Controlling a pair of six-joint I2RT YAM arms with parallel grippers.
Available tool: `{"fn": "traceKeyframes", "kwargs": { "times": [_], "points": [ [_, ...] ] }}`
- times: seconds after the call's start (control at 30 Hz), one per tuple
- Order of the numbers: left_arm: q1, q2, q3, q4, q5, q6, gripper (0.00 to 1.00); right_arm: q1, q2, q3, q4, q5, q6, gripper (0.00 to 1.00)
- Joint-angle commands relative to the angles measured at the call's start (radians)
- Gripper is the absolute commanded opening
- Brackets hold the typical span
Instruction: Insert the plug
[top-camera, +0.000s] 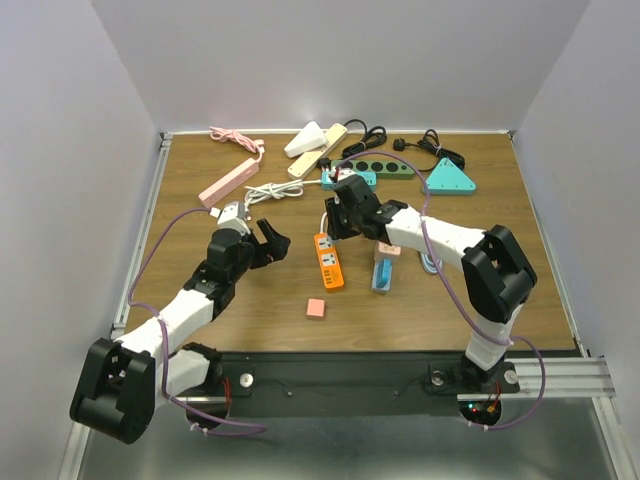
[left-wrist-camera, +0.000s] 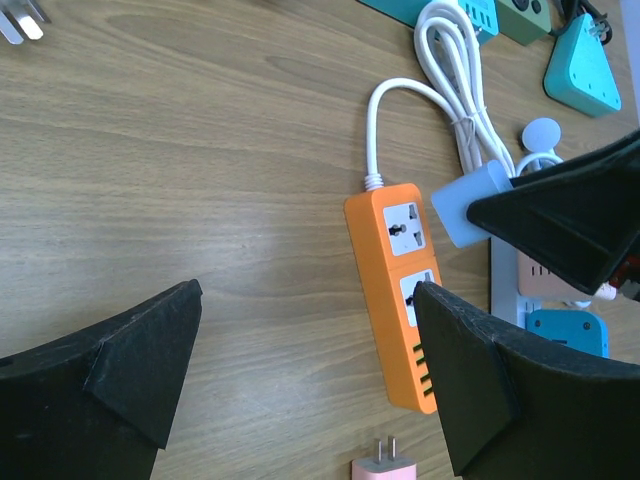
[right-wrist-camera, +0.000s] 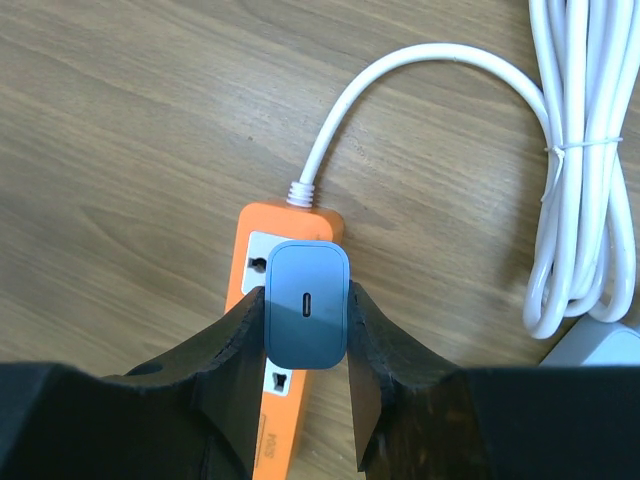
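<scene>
Pinching a small blue-grey plug (right-wrist-camera: 306, 318) between the 2 fingers of my right hand (right-wrist-camera: 305, 300), I hold it over the cable end of the orange power strip (right-wrist-camera: 290, 213). The plug's back face, with its 1 slim port, points up at my wrist camera. Its body hides part of the socket nearest the cable. I cannot tell whether its prongs touch that socket.

The strip lies flat on the wooden worktop (top-camera: 400, 310), near the middle. Its white cable (right-wrist-camera: 370, 95) curves away to a tied bundle (right-wrist-camera: 575, 180) on the right.

My left hand (top-camera: 272, 243) hangs just to the left of the strip with its 2 fingers spread wide and nothing between them. From its wrist camera, 1 finger (left-wrist-camera: 470, 380) overlaps the strip's free end, and the plug shows beside the first socket in my other hand's grip.

A small pink plug (top-camera: 316, 308) lies on the worktop just past the strip's free end, apart from it. More strips and adapters sit along the far edge.
</scene>
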Motion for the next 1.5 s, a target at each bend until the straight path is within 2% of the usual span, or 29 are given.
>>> {"fn": "traceKeyframes", "kwargs": {
  "times": [0.0, 0.6, 1.47],
  "points": [
    [0.009, -0.005, -0.011, 0.036, 0.024, 0.022, 0.99, 0.007, 0.017, 0.048, 0.064, 0.02, -0.009, 0.01],
    [0.019, -0.007, -0.014, 0.031, 0.028, 0.041, 0.99, 0.024, 0.038, 0.02, 0.088, 0.025, 0.003, 0.0],
    [0.029, -0.015, -0.034, 0.036, 0.048, 0.041, 0.99, 0.109, 0.015, -0.041, 0.035, 0.181, 0.066, 0.0]
  ]
}}
